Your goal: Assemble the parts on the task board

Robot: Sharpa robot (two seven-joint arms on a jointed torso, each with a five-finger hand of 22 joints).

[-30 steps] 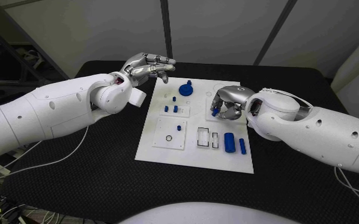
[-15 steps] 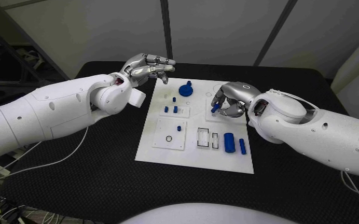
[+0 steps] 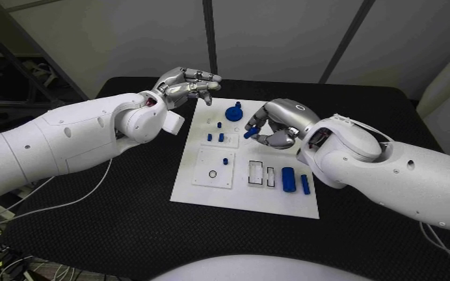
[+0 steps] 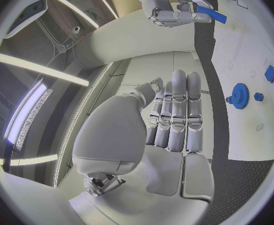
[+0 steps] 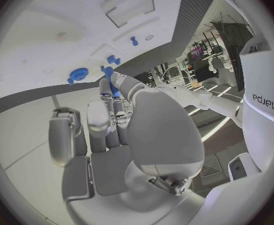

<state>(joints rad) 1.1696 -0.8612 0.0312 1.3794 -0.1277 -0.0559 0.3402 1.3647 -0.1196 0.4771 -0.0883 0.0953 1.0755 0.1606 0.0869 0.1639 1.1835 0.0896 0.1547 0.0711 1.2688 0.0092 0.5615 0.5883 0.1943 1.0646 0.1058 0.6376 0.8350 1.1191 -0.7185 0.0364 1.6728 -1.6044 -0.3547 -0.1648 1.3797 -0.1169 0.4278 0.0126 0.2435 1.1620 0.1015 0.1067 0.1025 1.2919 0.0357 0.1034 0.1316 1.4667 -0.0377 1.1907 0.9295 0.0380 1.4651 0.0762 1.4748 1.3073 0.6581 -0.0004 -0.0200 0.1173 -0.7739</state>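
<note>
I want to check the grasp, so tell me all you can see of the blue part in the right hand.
The blue part is a small, slim, matte piece, plastic by the look. The right hand pinches it between fingertips, above the task board, touching nothing else. It tilts, its free end pointing down toward the board's left half. Its held end is hidden.

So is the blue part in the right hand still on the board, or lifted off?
Lifted off: the right hand pinches the blue part above the task board.
</note>
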